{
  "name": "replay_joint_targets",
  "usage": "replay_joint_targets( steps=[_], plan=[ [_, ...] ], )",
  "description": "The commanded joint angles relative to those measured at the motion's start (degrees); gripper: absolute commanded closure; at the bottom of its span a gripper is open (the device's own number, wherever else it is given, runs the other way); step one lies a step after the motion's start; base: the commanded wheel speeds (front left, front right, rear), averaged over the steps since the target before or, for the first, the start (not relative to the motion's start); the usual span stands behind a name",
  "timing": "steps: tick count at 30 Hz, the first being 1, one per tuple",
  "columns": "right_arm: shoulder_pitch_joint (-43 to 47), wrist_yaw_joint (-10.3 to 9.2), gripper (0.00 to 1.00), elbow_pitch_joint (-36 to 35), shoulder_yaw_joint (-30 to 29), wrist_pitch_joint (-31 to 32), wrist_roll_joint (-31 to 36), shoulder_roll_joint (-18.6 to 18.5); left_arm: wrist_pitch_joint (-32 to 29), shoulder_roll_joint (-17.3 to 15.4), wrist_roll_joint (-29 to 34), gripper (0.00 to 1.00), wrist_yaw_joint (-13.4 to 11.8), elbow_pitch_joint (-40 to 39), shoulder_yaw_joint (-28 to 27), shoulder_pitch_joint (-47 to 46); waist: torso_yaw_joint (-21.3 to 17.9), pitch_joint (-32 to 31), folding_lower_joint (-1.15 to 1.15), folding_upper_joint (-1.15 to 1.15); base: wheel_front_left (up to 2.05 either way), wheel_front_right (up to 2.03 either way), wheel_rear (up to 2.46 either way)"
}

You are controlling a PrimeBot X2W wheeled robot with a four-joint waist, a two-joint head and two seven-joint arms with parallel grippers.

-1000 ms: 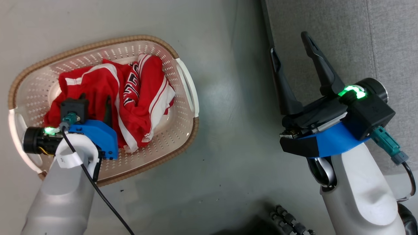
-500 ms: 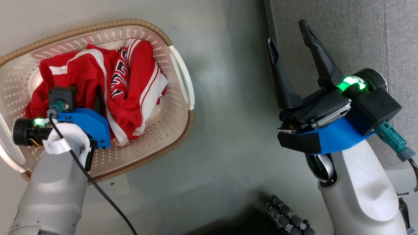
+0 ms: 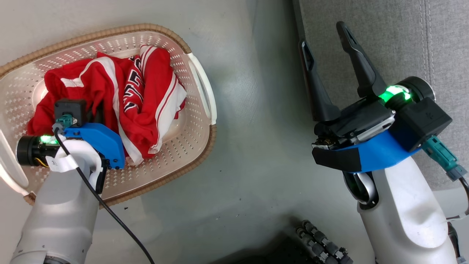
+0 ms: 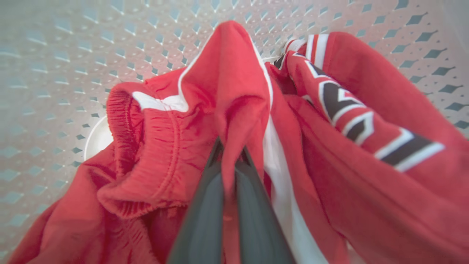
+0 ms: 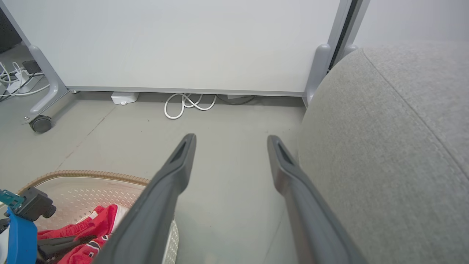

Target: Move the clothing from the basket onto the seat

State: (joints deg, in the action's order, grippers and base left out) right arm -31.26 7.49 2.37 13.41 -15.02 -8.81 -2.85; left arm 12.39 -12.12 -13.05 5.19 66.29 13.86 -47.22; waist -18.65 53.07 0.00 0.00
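At the far left of the head view the basket (image 3: 183, 139) sits on the grey floor (image 3: 249, 146). The picture's left edge cuts off its brown rim, and one white handle (image 3: 202, 88) faces the seat. The clothing (image 3: 157, 91) lies heaped inside, filling the middle and far part of the bowl. A red piece with a white stripe is on the left, and a red piece with dark-and-white lettering is folded against it on the right. The left arm reaches into the heap from the near side, its fingers mostly buried among the folds. In the left wrist view the left gripper (image 4: 230, 151) is clamped on the clothing: its two dark fingers (image 4: 205, 205) are pressed nearly together with a raised ridge of red cloth pinched between them. An elastic waistband is bunched just to their left and the lettered piece drapes to their right. The basket's perforated wall shows behind the cloth.

Across a stretch of bare floor, well apart from the basket, the right gripper (image 3: 321, 35) hangs with its fingers spread wide and nothing between them. It is just beside the front edge of the seat (image 3: 384, 36), and one fingertip overlaps the grey upholstery in the head view. In the right wrist view the seat's rounded edge rises to the right of the fingers. Beyond them stands a white panel (image 5: 183, 44), with a coiled white cable (image 5: 187, 104) at its foot
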Motion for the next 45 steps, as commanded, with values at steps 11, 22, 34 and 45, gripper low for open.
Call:
replay_joint_targets(
  steps=[11, 22, 34, 45],
  plan=[
    [-0.9, 0.01, 0.00, 0.2, -0.2, -0.2, 0.8, -0.1, 1.5, 0.9, -1.2, 1.00, 0.6, 1.4, 0.9, -1.5, 1.4, -1.1, 0.00, 0.00, 0.00, 0.00, 0.00],
    [0.9, 0.01, 0.00, 2.8, -1.5, -0.2, 1.2, -0.1, 2.7, 3.2, -1.6, 1.00, 1.1, 0.6, 2.1, 1.9, 4.4, -9.7, 0.00, 0.00, 0.00, 0.00, 0.00],
    [7.8, 0.01, 0.00, 7.3, -3.9, -0.2, 3.6, -0.1, 2.9, 7.0, -2.6, 1.00, 1.9, -5.6, 3.6, 10.5, 9.9, -26.8, 0.00, 0.00, 0.00, 0.00, 0.00],
    [15.3, 0.01, 0.00, 9.1, -5.1, 1.6, 5.0, -0.1, 2.9, 9.1, -5.2, 1.00, 2.4, -11.7, 7.8, 16.6, 13.9, -40.2, 0.00, 0.00, 0.00, 0.00, 0.00]
  ],
)
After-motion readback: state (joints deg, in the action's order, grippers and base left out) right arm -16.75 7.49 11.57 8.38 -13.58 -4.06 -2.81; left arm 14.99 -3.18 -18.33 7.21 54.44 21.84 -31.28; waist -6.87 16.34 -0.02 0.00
